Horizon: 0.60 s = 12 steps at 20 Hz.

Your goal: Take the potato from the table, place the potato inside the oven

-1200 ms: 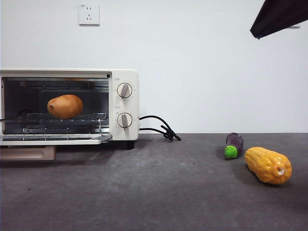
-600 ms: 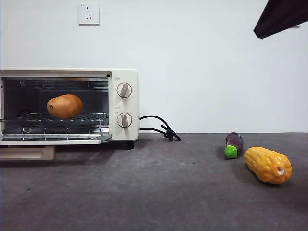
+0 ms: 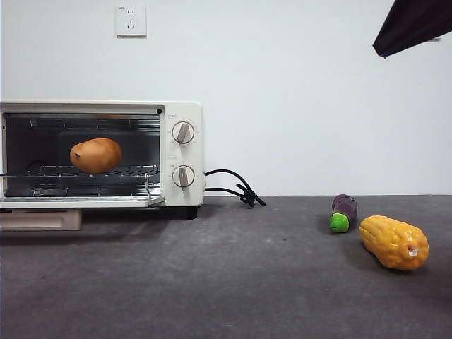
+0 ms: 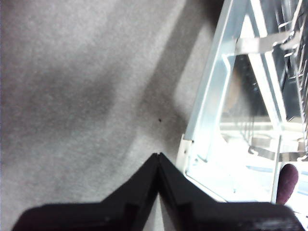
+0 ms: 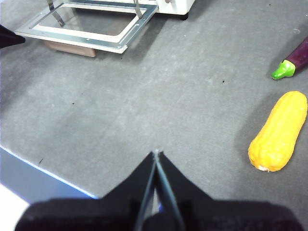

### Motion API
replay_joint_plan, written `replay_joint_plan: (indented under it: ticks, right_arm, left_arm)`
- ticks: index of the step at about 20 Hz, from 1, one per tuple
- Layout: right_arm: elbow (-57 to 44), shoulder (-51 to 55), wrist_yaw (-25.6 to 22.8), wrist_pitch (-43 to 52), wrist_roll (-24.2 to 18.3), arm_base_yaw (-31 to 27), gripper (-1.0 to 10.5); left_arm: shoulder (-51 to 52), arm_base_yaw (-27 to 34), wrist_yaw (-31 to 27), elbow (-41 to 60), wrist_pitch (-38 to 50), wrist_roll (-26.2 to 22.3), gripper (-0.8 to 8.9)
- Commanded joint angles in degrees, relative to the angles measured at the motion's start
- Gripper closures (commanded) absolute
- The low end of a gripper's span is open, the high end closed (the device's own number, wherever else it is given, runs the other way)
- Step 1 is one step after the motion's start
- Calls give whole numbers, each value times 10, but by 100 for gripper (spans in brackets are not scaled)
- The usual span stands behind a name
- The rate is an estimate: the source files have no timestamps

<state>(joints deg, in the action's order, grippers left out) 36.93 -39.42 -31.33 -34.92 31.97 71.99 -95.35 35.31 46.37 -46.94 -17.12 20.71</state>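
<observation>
While the potato (image 3: 95, 155) rests inside the oven (image 3: 176, 113), left gripper (image 4: 158, 159) and right gripper (image 5: 155, 155) are both closed, empty.

Matte black tapered fingers (image 5: 156, 159) — plain, unmarked.

a smooth orange-brown oval potato (image 3: 96, 155) is seen inside a cream-white boxy toaster oven (image 3: 181, 121) with grey knobs. the flat matte table (image 3: 233, 282) is mottled dark grey, and on it a bumpy yellow corn cob (image 3: 393, 242) and a small purple eggplant with a green cap (image 3: 343, 212) are shown.
</observation>
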Motion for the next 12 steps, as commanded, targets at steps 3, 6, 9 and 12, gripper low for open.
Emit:
replay_joint_plan:
  ticks: [3, 6, 9, 12]
  right_arm:
    - [-5, -1, -2, 2, 10, 0, 949]
    - [-5, -1, -2, 2, 10, 0, 949]
    - [-5, -1, -2, 2, 10, 0, 949]
    - [-5, -1, -2, 2, 10, 0, 949]
  left_arm:
    - [-4, -2, 31, -1, 8, 12, 822]
    - [-4, -2, 52, -1, 17, 25, 822]
    - [-4, -3, 76, -1, 31, 41, 822]
    - [-4, -5, 96, -1, 55, 66, 822]
